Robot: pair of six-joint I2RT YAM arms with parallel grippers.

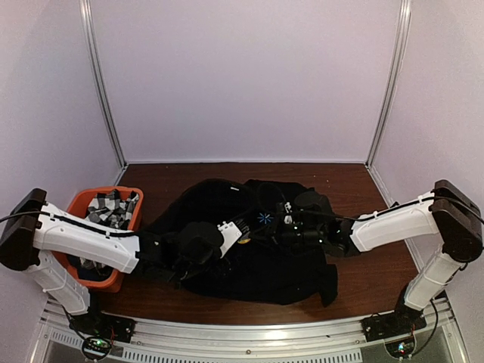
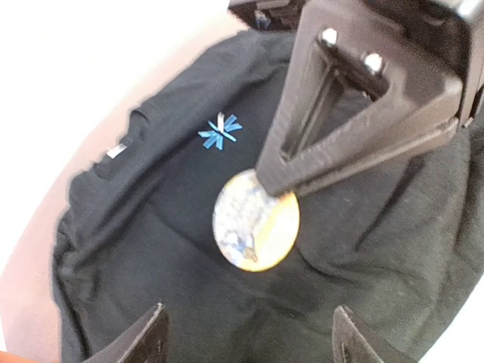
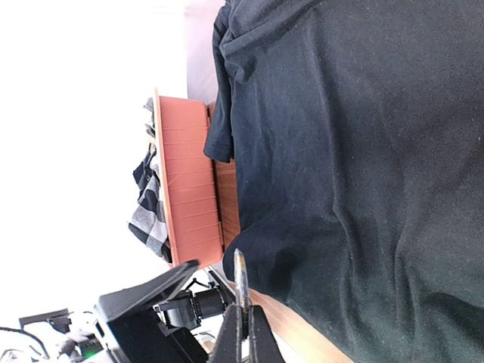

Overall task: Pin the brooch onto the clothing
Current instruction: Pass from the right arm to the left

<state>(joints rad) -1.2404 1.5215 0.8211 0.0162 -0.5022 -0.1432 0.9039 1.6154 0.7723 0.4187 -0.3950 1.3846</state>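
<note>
**Containers.** One orange bin stands at the left end of the table, beside the left arm. It holds black-and-white checked cloth, bunched and heaped above the rim. The number of separate pieces in the heap cannot be determined. No other container is in view.

**Item count.**
- T-shirt: one, black, spread on the table between the two arms, with its left edge close to the bin.
- Starburst print: one, light blue, on the chest below the collar.
- Brooch: one, a round disc with a pale, mottled face and a yellow rim.
- Arms: two, both reaching in over the chest of the T-shirt.

**Brooch position.** The brooch sits over the chest of the T-shirt, just beside the starburst and apart from it. Whether its back touches the fabric cannot be determined.

**Right pincer**. The jaws are closed on the edge of the brooch. In the right wrist view the disc appears edge-on as a thin strip rising between the fingertips.

**Left pincer**. The jaws stand wide apart with nothing between them. They hover over the T-shirt, near the brooch but not touching it.
</note>
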